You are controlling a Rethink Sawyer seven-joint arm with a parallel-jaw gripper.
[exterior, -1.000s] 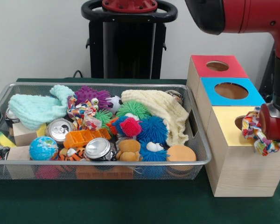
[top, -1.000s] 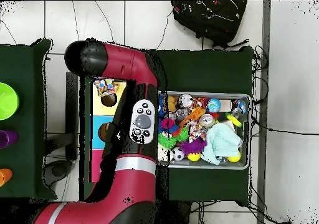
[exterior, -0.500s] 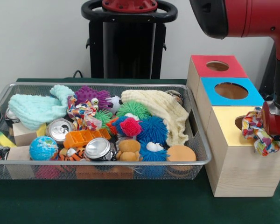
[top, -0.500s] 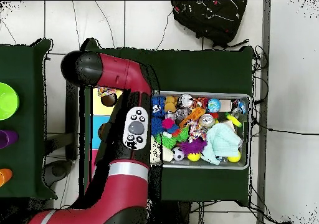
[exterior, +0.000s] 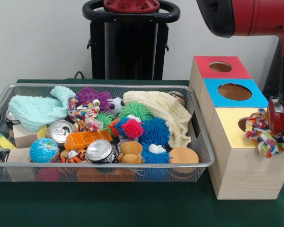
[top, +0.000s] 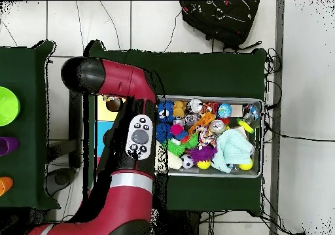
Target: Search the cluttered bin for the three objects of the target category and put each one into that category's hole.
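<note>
Judging progress: one multicoloured knotted rope toy is at the yellow box, not yet in the hole; whether any have already gone in cannot be told from these views.
Near front of bin: the silver wire mesh bin holds a small globe ball, a tilted silver drink can, a brown plush bear and a round orange sponge.
Near right: the yellow-topped wooden box stands just right of the bin; its hole is partly covered.
Loose toy: the multicoloured knotted rope toy lies on the yellow top, touching the hole's right side, not yet dropped in.
Gripper: the red and black gripper is at the right edge with the toy against it; it is not holding the toy; whether it is closed cannot be told.
Middle of bin: a second multicoloured rope toy lies among spiky rubber balls, so at least one similar item seems left.
Far of bin: a mint knitted cloth and a cream cloth.
Far right: blue-topped box, then red-topped box, both holes clear.
Remaining: get this toy into the hole, then search again.
</note>
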